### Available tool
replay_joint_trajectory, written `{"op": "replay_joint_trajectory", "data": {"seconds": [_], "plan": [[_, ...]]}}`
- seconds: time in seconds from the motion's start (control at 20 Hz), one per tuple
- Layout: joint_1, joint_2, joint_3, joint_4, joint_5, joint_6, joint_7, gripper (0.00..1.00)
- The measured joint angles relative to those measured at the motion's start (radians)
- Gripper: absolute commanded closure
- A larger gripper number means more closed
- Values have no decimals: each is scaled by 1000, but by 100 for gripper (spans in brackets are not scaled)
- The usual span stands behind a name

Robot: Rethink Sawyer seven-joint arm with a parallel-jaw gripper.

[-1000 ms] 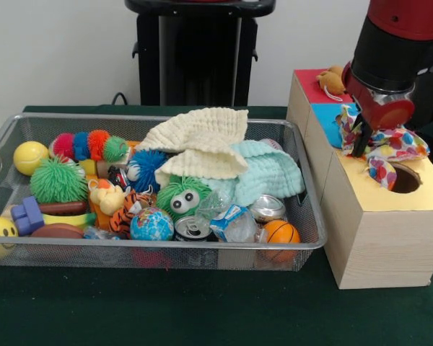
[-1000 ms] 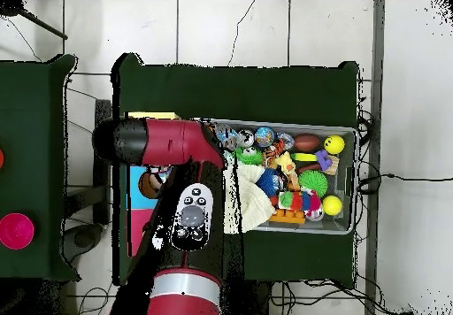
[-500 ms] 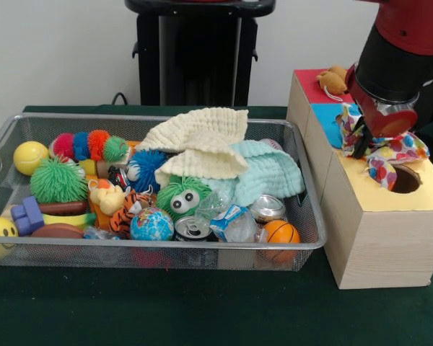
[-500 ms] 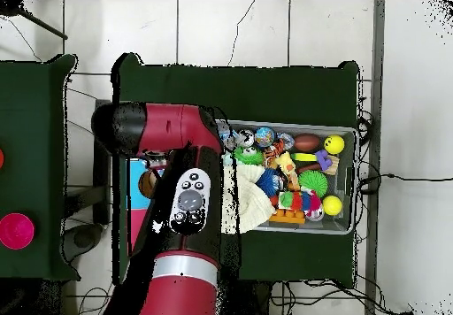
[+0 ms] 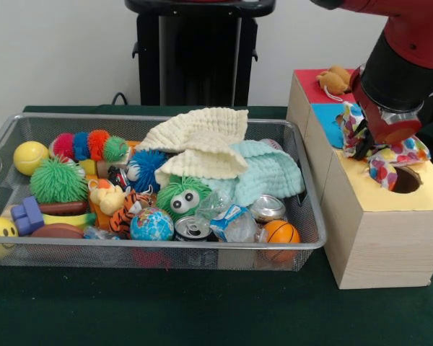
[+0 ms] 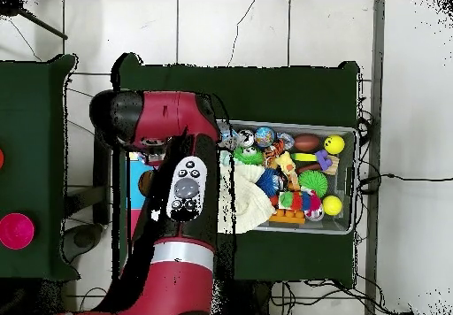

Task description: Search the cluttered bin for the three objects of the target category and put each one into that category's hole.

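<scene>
Over the yellow top of the wooden box (image 5: 379,223), I hang above a dotted cloth (image 5: 390,155) draped beside its hole (image 5: 406,179). My jaws seem to be pinching that cloth, though the wrist partly hides them.

Glossy red-and-black cylindrical arm (image 5: 400,58)

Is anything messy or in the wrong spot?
Yes. A polka-dot cloth lies crumpled on the yellow box top, draped at the edge of the hole rather than down inside it. A small tan toy also sits on the red section instead of in a hole.
</scene>
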Motion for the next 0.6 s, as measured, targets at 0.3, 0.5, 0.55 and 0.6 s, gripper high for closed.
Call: {"op": "replay_joint_trajectory", "data": {"seconds": [0.3, 0.5, 0.55, 0.6], "plan": [[0, 10, -4, -29, 17, 18, 0, 100], [0, 1, -4, -39, 34, 17, 0, 100], [0, -3, -4, -39, 36, 17, 0, 100], [0, -17, -5, -38, 39, 14, 0, 100]]}}
